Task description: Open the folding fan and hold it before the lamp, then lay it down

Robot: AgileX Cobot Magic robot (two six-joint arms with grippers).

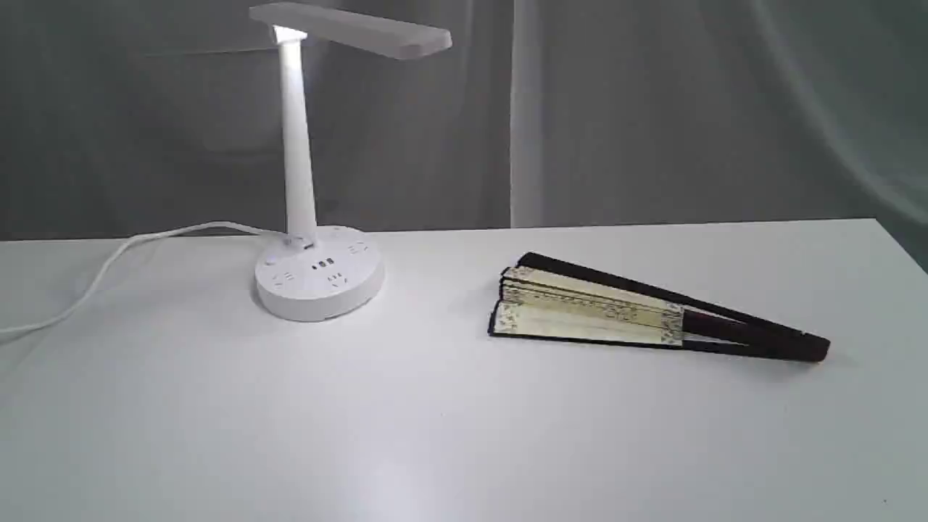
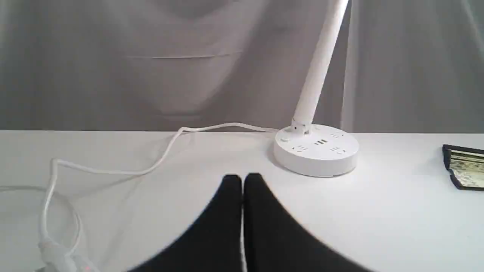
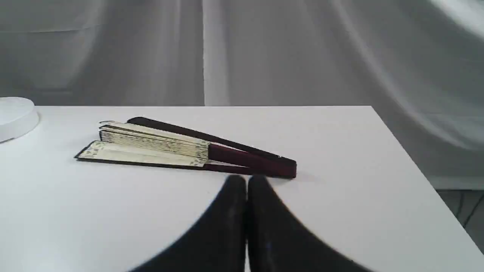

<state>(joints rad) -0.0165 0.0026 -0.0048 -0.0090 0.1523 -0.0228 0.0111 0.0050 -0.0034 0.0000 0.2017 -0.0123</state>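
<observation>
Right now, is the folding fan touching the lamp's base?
Apart. The exterior view shows bare white table between the folding fan and the lamp's round base.

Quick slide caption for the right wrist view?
Right hand, shut, faces the barely spread folding fan on the white table.

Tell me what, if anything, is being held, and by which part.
Nothing. Left gripper and right gripper are shut and empty; the folding fan lies free on the table.

Folding fan [image 1: 591, 314] lies nearly closed – right of upright, lit lamp [image 1: 319, 279].
</observation>
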